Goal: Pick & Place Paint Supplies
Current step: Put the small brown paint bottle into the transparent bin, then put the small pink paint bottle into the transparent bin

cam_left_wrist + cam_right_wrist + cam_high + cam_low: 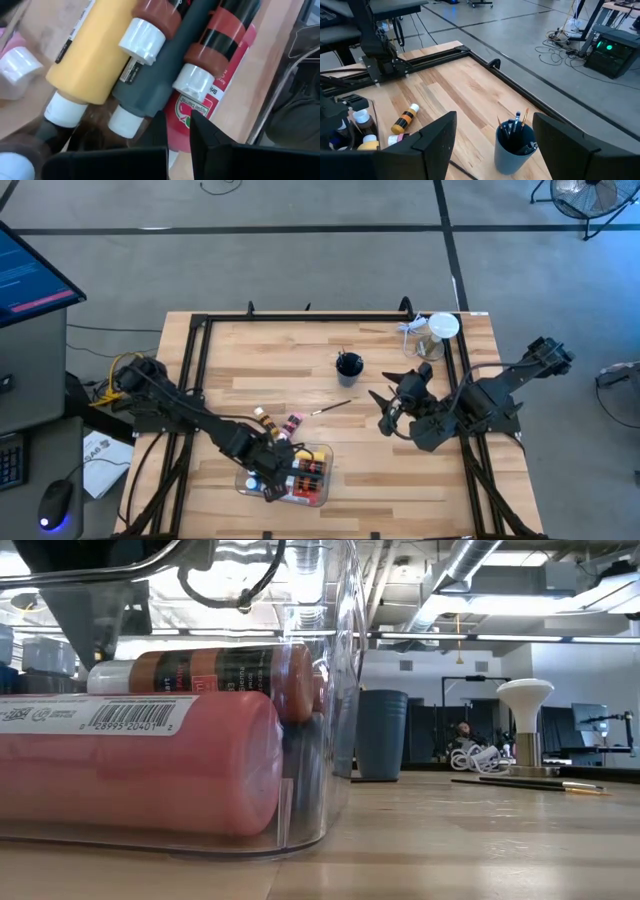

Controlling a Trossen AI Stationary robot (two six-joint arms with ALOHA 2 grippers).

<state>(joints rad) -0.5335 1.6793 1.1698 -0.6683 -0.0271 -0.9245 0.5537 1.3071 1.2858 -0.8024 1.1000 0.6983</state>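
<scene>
While the left gripper [268, 480] hangs with fingers together over the clear plastic bin [318, 498] holding paint tubes [150, 65] at the table's near edge, the right gripper [388, 412] waits spread apart beside the dark brush cup [349, 366].

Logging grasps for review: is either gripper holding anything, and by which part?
Nothing visibly held. Left gripper is shut, empty, over the bottles in the clear bin; right gripper is open, empty.

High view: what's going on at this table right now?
The left hand is down in the clear bin at the table's front, shut among the paint bottles lying there; it grips none of them. Two small bottles and a brush lie loose on the wood. The right hand waits open near the cup of brushes.
</scene>
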